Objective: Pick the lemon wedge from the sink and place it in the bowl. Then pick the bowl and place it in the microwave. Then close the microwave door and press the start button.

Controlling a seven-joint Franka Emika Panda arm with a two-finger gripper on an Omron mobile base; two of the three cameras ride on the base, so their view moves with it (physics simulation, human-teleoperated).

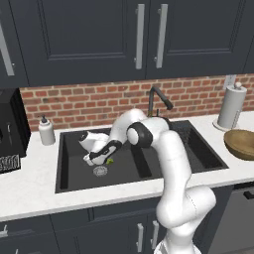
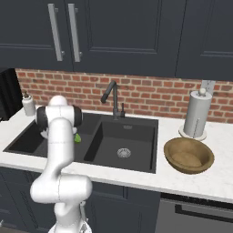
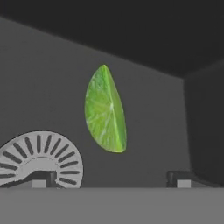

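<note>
Pincer (image 3: 111, 177) spread wide above the sink (image 1: 74, 183) floor; lemon wedge (image 3: 105, 109) lies ahead between its tips (untouched).

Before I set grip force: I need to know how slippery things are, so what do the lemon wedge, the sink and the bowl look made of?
Lemon wedge: soft fruit, yellow-green flesh with pale segment lines, moist-looking. Sink: matte black, no shine, perhaps composite or coated metal; its drain looks like silvery slotted metal. Bowl: light-brown, streaked like wood grain, dull finish, probably wood.
</note>
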